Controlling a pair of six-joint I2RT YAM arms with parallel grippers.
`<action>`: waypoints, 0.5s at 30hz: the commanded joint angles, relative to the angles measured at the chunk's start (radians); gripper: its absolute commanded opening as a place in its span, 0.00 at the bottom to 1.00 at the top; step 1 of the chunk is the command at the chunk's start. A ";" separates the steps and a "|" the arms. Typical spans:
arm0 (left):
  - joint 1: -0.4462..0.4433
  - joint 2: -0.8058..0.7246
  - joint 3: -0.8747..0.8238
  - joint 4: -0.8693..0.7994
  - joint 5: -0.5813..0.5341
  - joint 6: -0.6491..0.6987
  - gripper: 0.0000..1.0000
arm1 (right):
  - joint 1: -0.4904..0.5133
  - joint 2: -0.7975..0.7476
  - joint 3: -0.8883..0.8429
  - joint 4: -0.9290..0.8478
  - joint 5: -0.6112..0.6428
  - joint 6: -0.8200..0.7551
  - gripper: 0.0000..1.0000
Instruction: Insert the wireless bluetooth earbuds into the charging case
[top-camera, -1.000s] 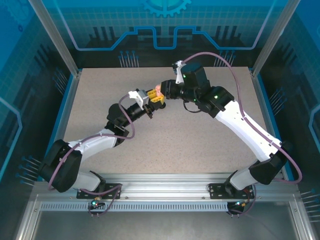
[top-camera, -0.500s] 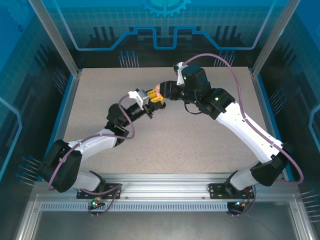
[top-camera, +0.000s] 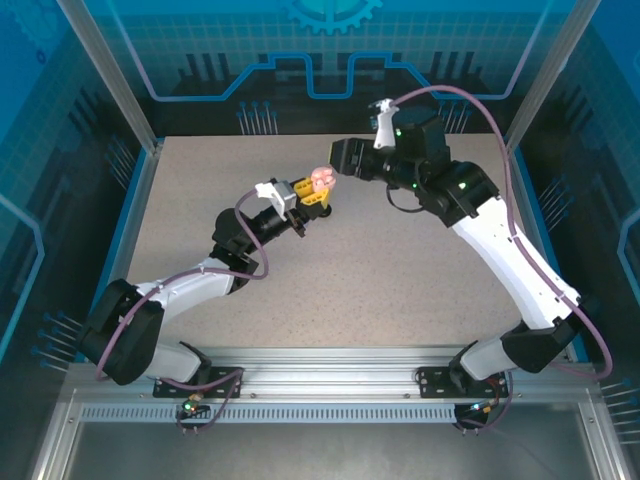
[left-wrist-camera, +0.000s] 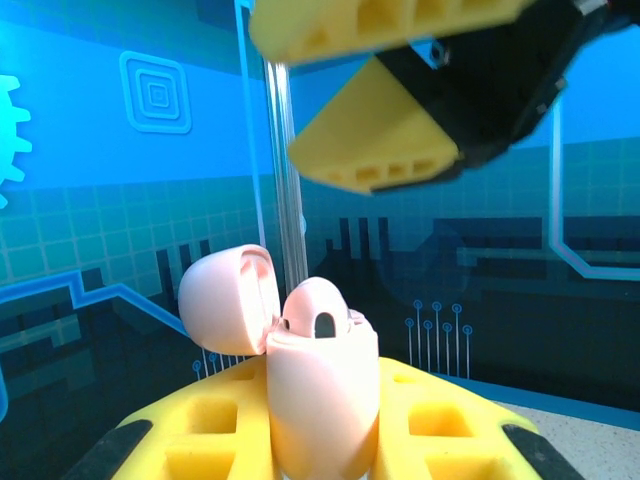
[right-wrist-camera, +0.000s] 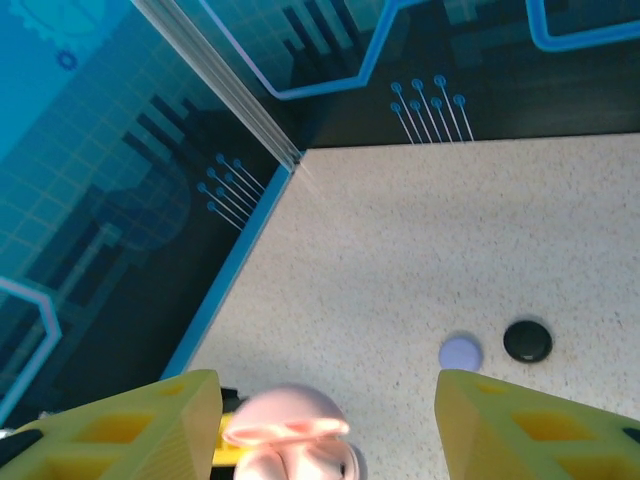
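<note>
Two pincers face each other above the speckled beige tabletop (top-camera: 400, 270). Your left pincer (top-camera: 313, 192), with yellow ribbed fingers, is clamped on the lower half of a pale pink rounded plastic charging case (left-wrist-camera: 320, 400), holding it upright in the air with its hinged lid flipped open. One pale pinkish-beige earbud (left-wrist-camera: 318, 315), marked by a dark oval opening, sits in the mouth of the case. Your right pincer (top-camera: 342, 160) hangs just beside the case without touching it, its yellow fingers spread wide and gripping nothing. On the tabletop beyond lie a small round lavender case (right-wrist-camera: 460, 352) and a small round black case (right-wrist-camera: 527, 340), near each other but not touching.
</note>
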 joint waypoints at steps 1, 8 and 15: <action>-0.006 0.001 0.001 0.026 0.045 -0.005 0.00 | -0.022 0.070 0.094 -0.079 -0.061 -0.043 0.59; -0.006 0.009 0.023 -0.002 0.084 -0.010 0.00 | -0.044 0.262 0.337 -0.214 -0.153 -0.079 0.54; -0.006 0.011 0.030 -0.013 0.094 -0.017 0.00 | -0.044 0.423 0.521 -0.332 -0.235 -0.109 0.33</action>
